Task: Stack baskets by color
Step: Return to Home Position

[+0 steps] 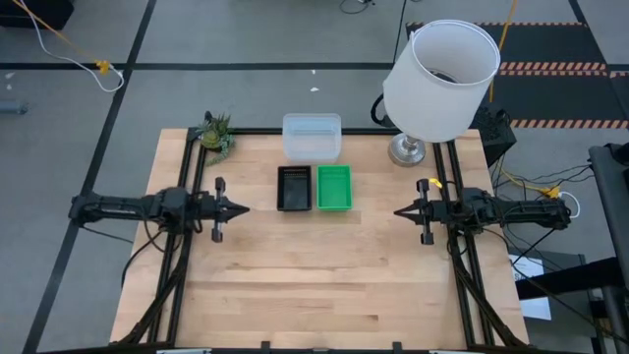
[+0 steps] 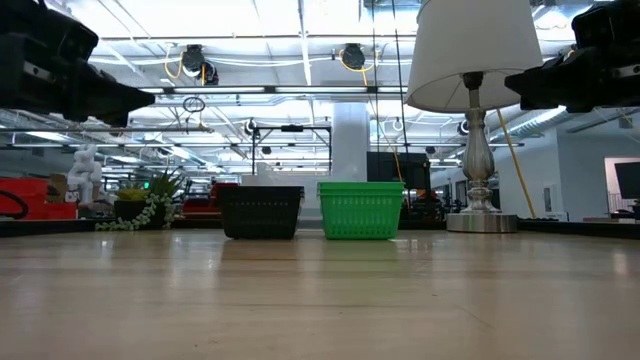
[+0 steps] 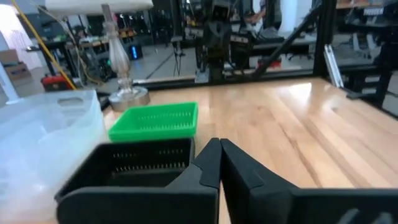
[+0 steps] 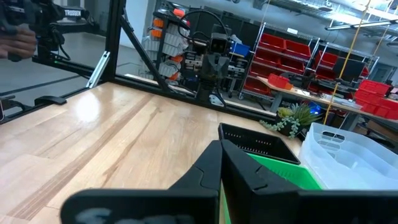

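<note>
A black basket (image 1: 294,188) and a green basket (image 1: 334,187) stand side by side on their bottoms at the table's middle, with a clear basket (image 1: 313,138) just behind them toward the far edge. How many baskets each one holds cannot be told. My left gripper (image 1: 243,207) is shut and points level from the table's left side, short of the black basket (image 3: 124,171). My right gripper (image 1: 398,210) is shut and points level from the right side, short of the green basket (image 4: 277,171). Both are above the table and touch nothing.
A lamp with a big white shade (image 1: 439,79) stands on its metal base (image 1: 407,150) at the far right corner. A small green plant figure (image 1: 215,133) sits at the far left corner. The near half of the wooden table (image 1: 314,285) is bare.
</note>
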Available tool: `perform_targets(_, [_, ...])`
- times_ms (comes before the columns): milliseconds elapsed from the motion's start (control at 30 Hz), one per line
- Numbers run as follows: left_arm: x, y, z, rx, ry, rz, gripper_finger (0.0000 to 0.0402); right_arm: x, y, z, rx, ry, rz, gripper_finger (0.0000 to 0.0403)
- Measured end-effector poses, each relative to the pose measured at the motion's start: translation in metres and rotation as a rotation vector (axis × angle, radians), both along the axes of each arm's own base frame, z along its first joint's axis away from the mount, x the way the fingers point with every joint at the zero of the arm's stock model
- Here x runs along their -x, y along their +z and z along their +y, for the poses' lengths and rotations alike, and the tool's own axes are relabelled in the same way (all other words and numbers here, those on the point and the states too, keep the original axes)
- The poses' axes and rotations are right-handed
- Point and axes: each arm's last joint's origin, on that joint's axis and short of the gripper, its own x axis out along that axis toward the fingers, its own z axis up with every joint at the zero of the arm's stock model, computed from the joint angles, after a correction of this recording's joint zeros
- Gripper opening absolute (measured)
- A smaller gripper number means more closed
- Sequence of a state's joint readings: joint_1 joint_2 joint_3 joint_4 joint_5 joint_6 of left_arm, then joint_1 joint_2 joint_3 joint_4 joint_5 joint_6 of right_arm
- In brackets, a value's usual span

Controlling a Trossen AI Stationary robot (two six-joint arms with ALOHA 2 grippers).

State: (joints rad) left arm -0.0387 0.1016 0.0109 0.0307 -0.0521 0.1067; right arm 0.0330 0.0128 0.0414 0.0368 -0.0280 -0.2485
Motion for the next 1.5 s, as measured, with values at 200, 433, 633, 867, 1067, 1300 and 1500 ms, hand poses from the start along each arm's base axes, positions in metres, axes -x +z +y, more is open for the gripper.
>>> perform_targets(200, [0.0047,0.0053,0.0,-0.014,-0.008,-0.064,0.0006,0.0,0.0,0.0,0.0,0.0,0.0,0.0])
perform_targets(433, [0.0053,0.0057,0.0,-0.038,-0.008,-0.07,0.0014,0.0,-0.0001,0.0,0.0,0.0,0.001,0.0])
perform_targets(633, [0.0053,0.0056,0.0001,-0.054,-0.005,-0.068,0.0003,0.0,-0.0001,0.0,0.0,-0.001,0.002,0.0])
perform_targets(867, [0.0053,0.0054,0.0,-0.053,-0.01,-0.067,0.0005,0.0,-0.0002,0.0,0.0,-0.001,0.002,0.0])
perform_targets(1067, [0.0053,0.0054,0.0,-0.057,-0.009,-0.066,0.0015,0.0,-0.0002,0.0,0.0,-0.001,0.002,0.0])
perform_targets(1300, [0.0051,0.0052,0.0001,-0.065,-0.005,-0.065,0.0027,0.0,-0.0003,0.0,0.0,-0.001,0.003,0.0])
perform_targets(1500, [0.005,0.0062,0.0002,-0.065,-0.001,-0.081,0.0016,0.0,-0.0003,0.0,0.0,-0.001,0.003,0.0])
